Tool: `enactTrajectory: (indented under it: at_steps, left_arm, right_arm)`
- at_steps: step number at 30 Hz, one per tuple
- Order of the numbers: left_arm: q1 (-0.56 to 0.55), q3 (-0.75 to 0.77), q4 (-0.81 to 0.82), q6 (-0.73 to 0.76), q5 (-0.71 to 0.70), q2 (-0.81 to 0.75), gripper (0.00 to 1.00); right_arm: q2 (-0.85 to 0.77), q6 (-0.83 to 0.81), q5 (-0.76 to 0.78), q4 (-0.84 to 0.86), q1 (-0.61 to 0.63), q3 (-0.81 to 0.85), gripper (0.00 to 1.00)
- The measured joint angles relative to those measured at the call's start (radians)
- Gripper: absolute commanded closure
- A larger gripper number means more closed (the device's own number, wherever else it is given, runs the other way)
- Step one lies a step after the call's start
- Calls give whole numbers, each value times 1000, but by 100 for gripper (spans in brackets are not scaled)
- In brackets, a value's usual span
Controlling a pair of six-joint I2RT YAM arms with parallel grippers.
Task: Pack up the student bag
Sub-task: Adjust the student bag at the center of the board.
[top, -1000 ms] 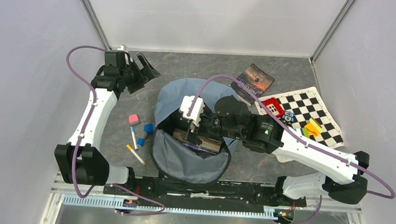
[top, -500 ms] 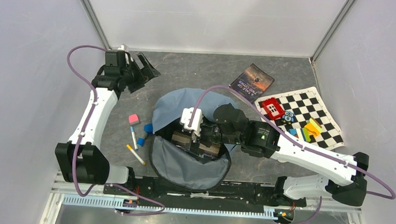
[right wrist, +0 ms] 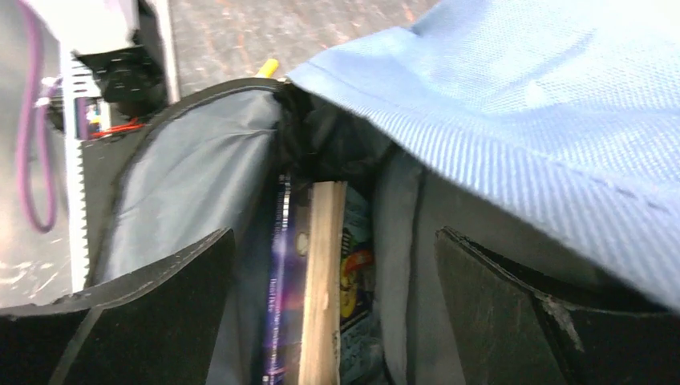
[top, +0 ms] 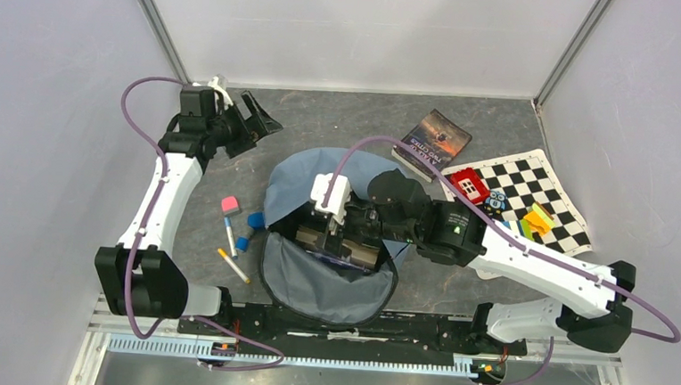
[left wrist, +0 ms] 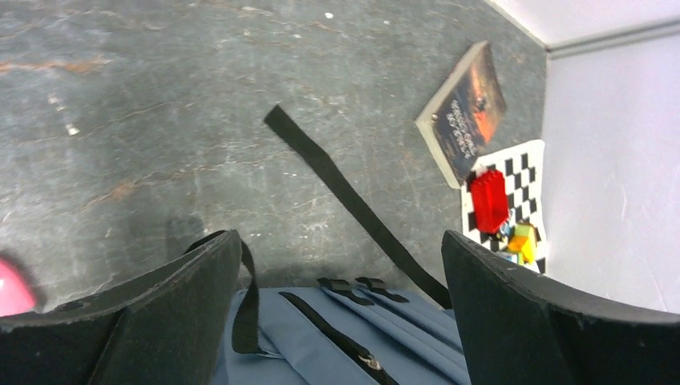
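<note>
The student bag [top: 300, 176], grey-blue with a black zipper rim, lies in the middle of the table, its mouth open toward the arm bases and its grey flap [top: 322, 285] folded down. My right gripper [top: 339, 235] hovers at the mouth, open, holding nothing. In the right wrist view the open right gripper [right wrist: 333, 241] straddles a purple-spined book [right wrist: 281, 289] and a pale page edge [right wrist: 322, 281] standing inside the bag [right wrist: 521, 120]. My left gripper [top: 256, 123] is open at the back left, apart from the bag. In its wrist view the left gripper [left wrist: 341, 241] looks over the bag's top [left wrist: 321, 345] and a loose black strap [left wrist: 345, 196].
Left of the bag lie a pink eraser [top: 230, 205], two blue cubes [top: 256, 219], and two markers [top: 230, 237]. At the back right are a dark book [top: 434, 141] and a checkerboard [top: 542, 191] carrying a red brick [top: 468, 184], an owl toy [top: 496, 200] and coloured blocks [top: 536, 221].
The right gripper has shifted slightly toward the near edge over the bag's mouth and its jaws have spread a little wider. The bag's top fabric has shifted. The left arm has barely moved.
</note>
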Motion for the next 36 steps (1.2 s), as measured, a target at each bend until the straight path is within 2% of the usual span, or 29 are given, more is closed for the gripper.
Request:
enactTrajectory:
  at_steps: [3,7,12,16,27,36]
  left_arm:
    - [0,-6,43,22,83,-10,0]
    - [0,-5,109,54,186,-42,0]
    - [-4,14,175,73,282,-75,0]
    - [-31,26,223,73,319,-78,0]
    - [-144,28,254,77,312,-79,0]
    - [-160,33,254,84,280,-79,0]
  right_arm:
    - [27,-3,55,-2,-29,26,2]
    - [83,-20,80,5,-128,53,2]
    - [143,-41,53,31,-252,95,2]
    - [180,-55,11,47,-305,127,2]
    - [170,-43,-190,64,-308,117,2]
    - [108,-24,-229,50,-260,25,2]
